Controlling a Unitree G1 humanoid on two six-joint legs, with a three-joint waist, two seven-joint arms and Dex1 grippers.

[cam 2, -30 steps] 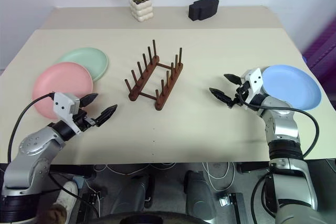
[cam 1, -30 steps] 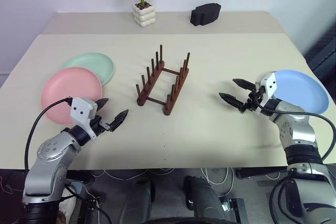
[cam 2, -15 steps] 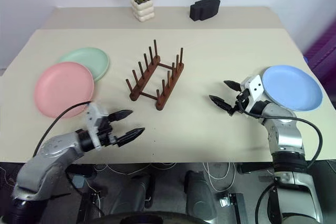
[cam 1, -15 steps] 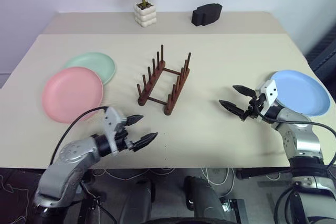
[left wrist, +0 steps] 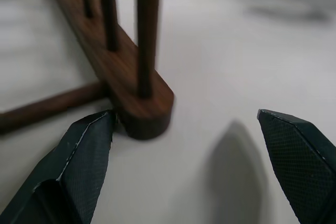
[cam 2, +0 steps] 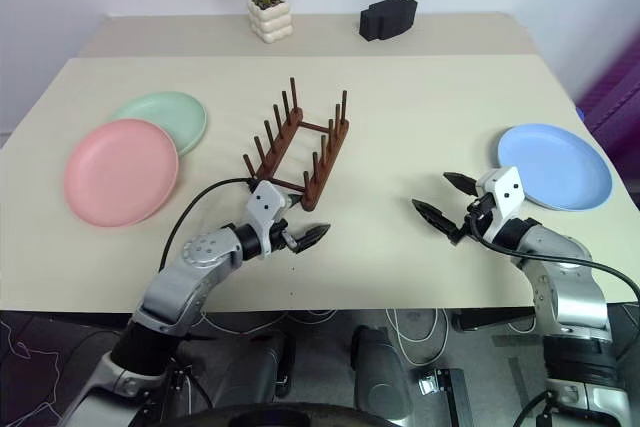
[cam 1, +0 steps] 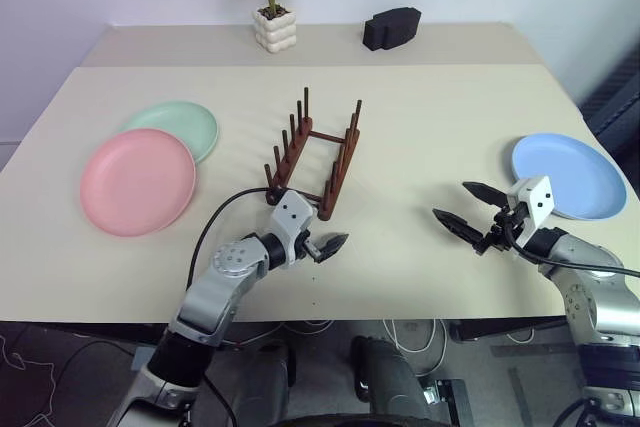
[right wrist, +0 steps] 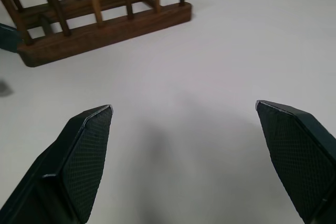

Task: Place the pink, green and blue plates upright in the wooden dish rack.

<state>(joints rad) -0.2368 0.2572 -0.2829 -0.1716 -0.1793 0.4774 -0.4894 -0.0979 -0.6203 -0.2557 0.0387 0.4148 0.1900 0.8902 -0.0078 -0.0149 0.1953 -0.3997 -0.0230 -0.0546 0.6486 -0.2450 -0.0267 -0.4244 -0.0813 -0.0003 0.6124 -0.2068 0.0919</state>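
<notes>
Plates all lie flat on the table (cam 1: pixel 420 127), none yet racked: the pink plate (cam 1: pixel 137 181) at about 9 o'clock from the rack (cam 1: pixel 312 160), the green plate (cam 1: pixel 176 128) just behind it at 10 o'clock with the pink rim overlapping its near edge, and the blue plate (cam 1: pixel 567 175) well apart at 3 o'clock. The rack stands empty mid-table, its rails running from 7 to 1 o'clock.

The left gripper (cam 1: pixel 318 246) sits at the rack's near end, at 6 o'clock, fingers spread wide and empty; in the left wrist view one fingertip (left wrist: pixel 94 140) is just beside the rail's rounded end, perhaps touching it. The right gripper (cam 1: pixel 468 211) hovers near the blue plate's 8 o'clock edge, jaws wide apart, holding nothing.

I judge the task barely begun: no plate is gripped. The left gripper seems placed to steady or nudge the rack. The next move likely calls for the left gripper to close on the rack's near end.
</notes>
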